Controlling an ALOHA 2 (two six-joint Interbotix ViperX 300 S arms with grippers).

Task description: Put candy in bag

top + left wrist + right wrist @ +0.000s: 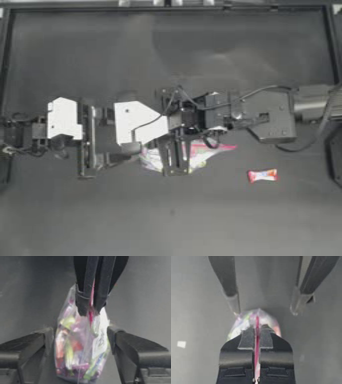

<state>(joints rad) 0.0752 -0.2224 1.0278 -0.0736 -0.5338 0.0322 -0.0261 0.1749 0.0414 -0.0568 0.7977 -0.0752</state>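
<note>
The candy lies on the bench, outside the bag; insertion is judged not yet begun. The right gripper is clenched on the bag's seal strip. The left gripper stands released, straddling the bag. The candy is well apart from both.

I'm working at a lab-style robot bench: a bare dark matte table, raised rim along the frame's top, cabled arms.
</note>
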